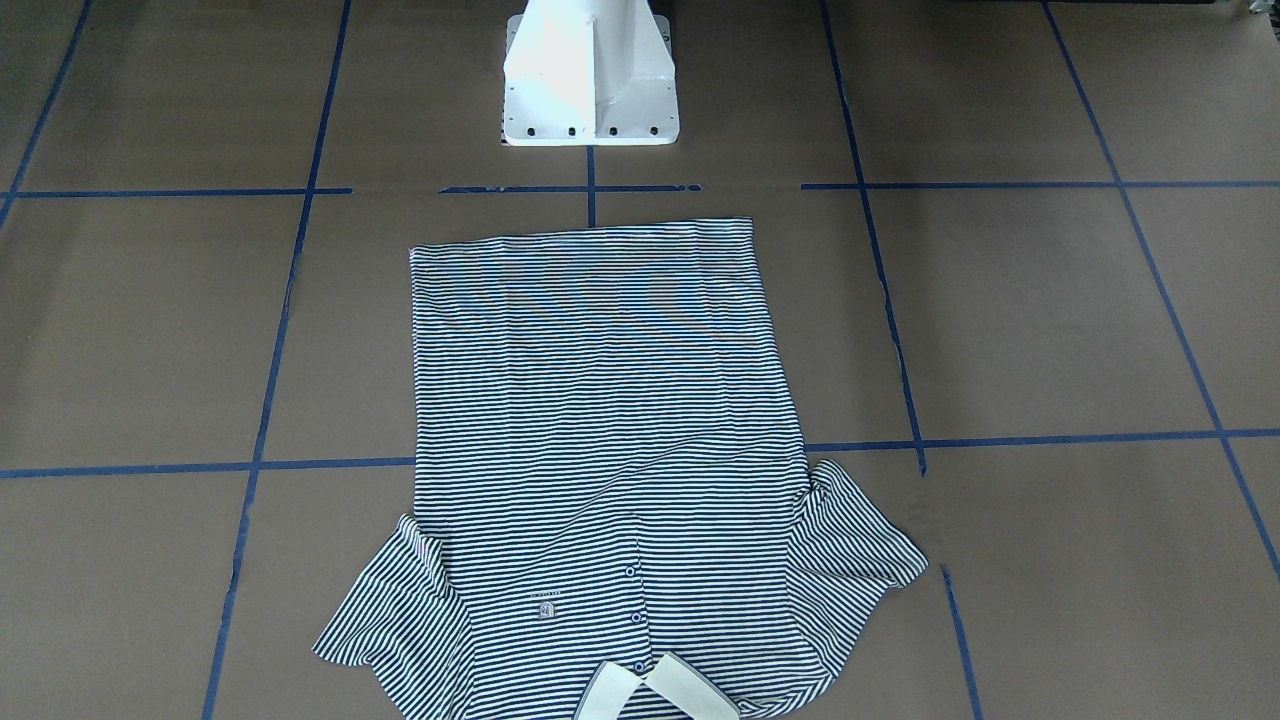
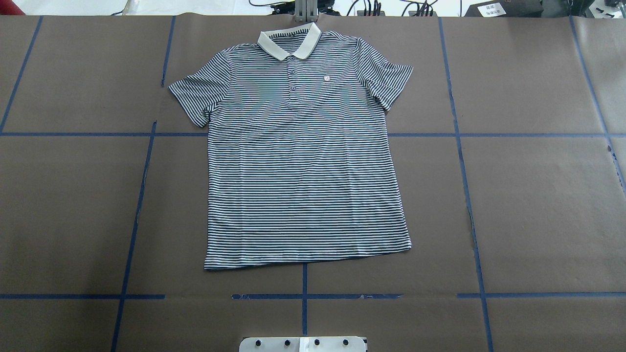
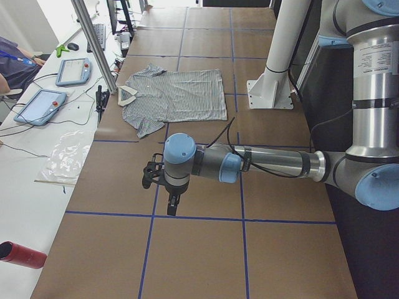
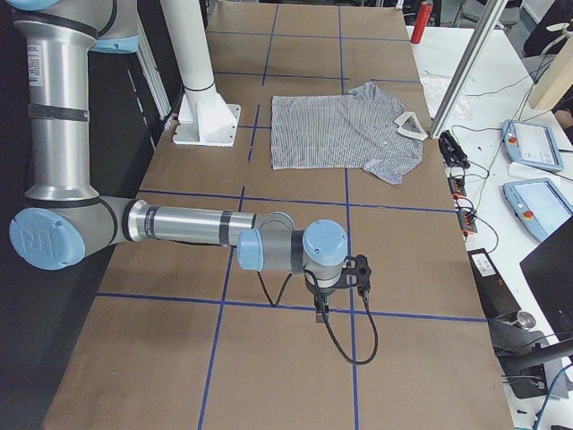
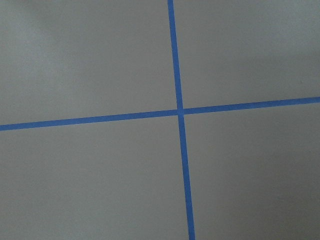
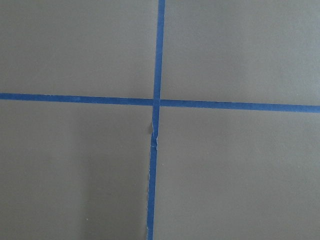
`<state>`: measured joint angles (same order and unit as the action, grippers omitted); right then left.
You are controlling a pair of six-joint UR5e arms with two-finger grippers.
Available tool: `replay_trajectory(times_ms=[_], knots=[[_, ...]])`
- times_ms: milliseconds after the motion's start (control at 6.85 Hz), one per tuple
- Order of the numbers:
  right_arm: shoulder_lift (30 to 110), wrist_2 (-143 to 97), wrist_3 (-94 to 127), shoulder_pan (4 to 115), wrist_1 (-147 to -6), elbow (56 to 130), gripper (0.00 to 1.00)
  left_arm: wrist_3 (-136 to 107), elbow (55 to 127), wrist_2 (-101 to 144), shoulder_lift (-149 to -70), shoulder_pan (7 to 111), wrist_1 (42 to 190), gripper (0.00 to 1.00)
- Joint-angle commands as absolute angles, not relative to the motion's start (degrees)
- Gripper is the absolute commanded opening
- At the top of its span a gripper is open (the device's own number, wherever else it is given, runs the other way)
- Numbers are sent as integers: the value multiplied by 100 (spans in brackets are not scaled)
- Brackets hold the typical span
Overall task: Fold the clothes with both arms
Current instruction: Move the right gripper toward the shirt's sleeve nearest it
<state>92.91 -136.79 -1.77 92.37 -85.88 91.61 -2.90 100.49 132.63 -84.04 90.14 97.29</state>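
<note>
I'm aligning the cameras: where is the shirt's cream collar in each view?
Front-facing: collar at bottom edge, centre.
Overhead: collar top centre.
Exterior left: collar upper left.
Exterior right: collar upper right.
Left wrist: not in it.
Right wrist: not in it.
Shared landmark: white pedestal base, beyond the hem of the shirt.

Brown table (image 2: 538, 205), blue tape grid (image 2: 538, 295), white side bench (image 3: 22, 199), two tablets (image 3: 73, 71)

I'm looking into a robotics lab: a worktable (image 2: 538, 205) papered brown and squared off with blue tape (image 2: 303, 296), a white pedestal (image 1: 590, 75) bolted onto it, the grey jointed left arm (image 3: 268, 163) and right arm (image 4: 188, 224), and a side bench (image 3: 25, 205) carrying teach pendants (image 3: 76, 70) beside an aluminium post (image 3: 93, 40).
</note>
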Motion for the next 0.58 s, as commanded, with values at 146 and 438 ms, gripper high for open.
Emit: replay_trajectory(times_ms=[146, 438], knots=[[9246, -13728, -150, 9203, -8526, 9324, 100, -316, 10273, 13245, -8428, 9000, 9712, 100], [9097, -13755, -62, 8879, -7555, 9263, 100, -316, 10458, 13332, -8804, 8956, 9756, 100]])
